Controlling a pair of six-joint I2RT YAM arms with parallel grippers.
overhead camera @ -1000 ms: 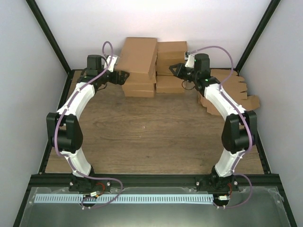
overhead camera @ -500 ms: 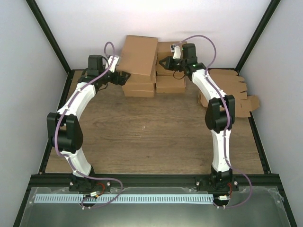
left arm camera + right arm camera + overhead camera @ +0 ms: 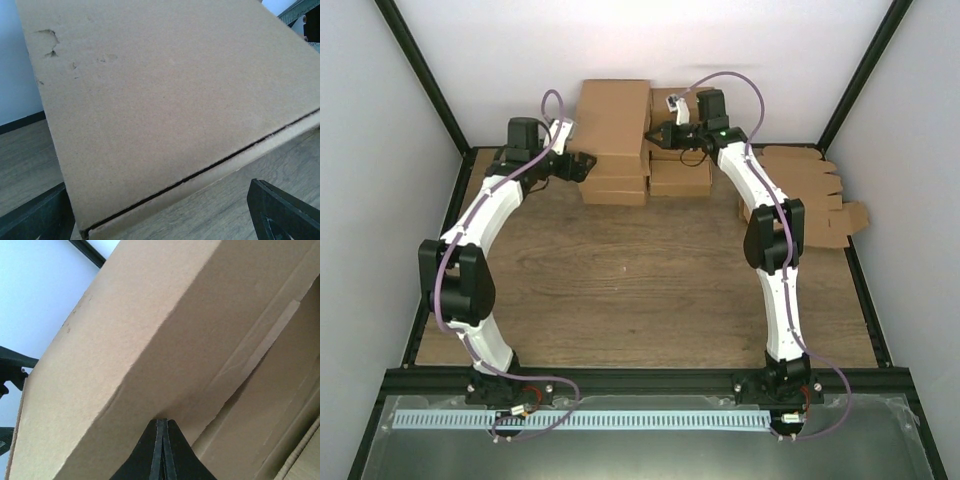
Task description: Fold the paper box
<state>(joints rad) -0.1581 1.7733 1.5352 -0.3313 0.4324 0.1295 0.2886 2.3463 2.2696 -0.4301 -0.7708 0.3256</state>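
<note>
The paper box (image 3: 613, 115) is a closed flat brown carton lying on top of a stack at the back centre. My left gripper (image 3: 582, 166) is at the stack's left side. In the left wrist view the box (image 3: 165, 90) fills the frame, its lid seam showing. The left gripper (image 3: 160, 220) stands open, with the box's near corner inside the gap beside the left finger (image 3: 30, 217). My right gripper (image 3: 654, 135) is shut, holding nothing. In the right wrist view its tip (image 3: 161, 422) presses on the box's right side wall (image 3: 115, 350).
More closed brown boxes (image 3: 614, 190) lie under the paper box, and a second stack (image 3: 680, 178) stands just right of it. Flat cardboard blanks with rounded tabs (image 3: 810, 185) are piled at the back right. White walls close in the table on three sides.
The right arm has swung left and back, and its shut gripper now touches the top box's right side. The top box went from skewed to square on the stack. The left arm barely moved.
</note>
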